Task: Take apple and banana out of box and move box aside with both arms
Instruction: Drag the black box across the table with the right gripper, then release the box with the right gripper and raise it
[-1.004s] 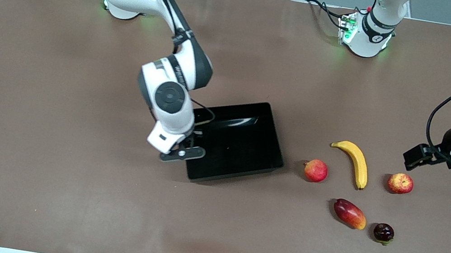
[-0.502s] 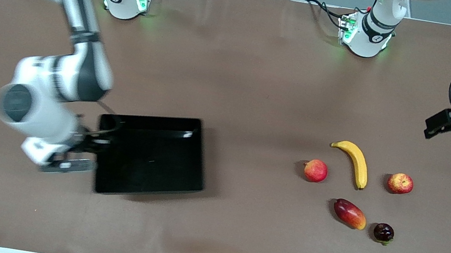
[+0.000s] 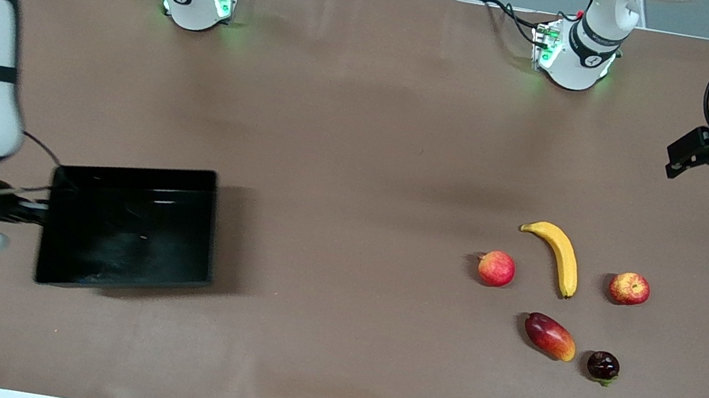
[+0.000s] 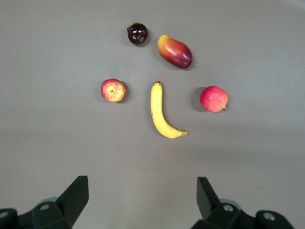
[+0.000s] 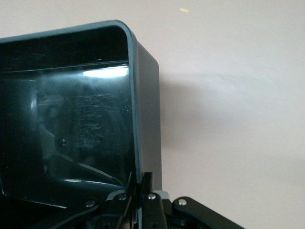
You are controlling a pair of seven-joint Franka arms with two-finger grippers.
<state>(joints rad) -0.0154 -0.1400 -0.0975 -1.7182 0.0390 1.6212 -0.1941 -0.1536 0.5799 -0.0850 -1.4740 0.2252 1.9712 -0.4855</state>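
My right gripper (image 3: 39, 212) is shut on the end wall of the black box (image 3: 130, 226), at the right arm's end of the table. In the right wrist view the fingers (image 5: 148, 183) pinch that thin wall (image 5: 147, 105). The box is empty. I cannot tell if it touches the table. The banana (image 3: 561, 257) and the apple (image 3: 629, 288) lie toward the left arm's end. My left gripper (image 3: 687, 150) is open and empty, up in the air over bare table beside them. In the left wrist view its gripper (image 4: 142, 186) faces the banana (image 4: 162, 112) and apple (image 4: 113, 90).
A pinkish-red round fruit (image 3: 496, 268) lies beside the banana. A red-and-yellow mango-like fruit (image 3: 550, 336) and a small dark fruit (image 3: 603, 365) lie nearer the front camera. They also show in the left wrist view: pinkish fruit (image 4: 213, 98), mango (image 4: 175, 51), dark fruit (image 4: 137, 34).
My right arm has swept the box from the table's middle to the right arm's end. My left gripper has moved up and away from the apple, toward its base side.
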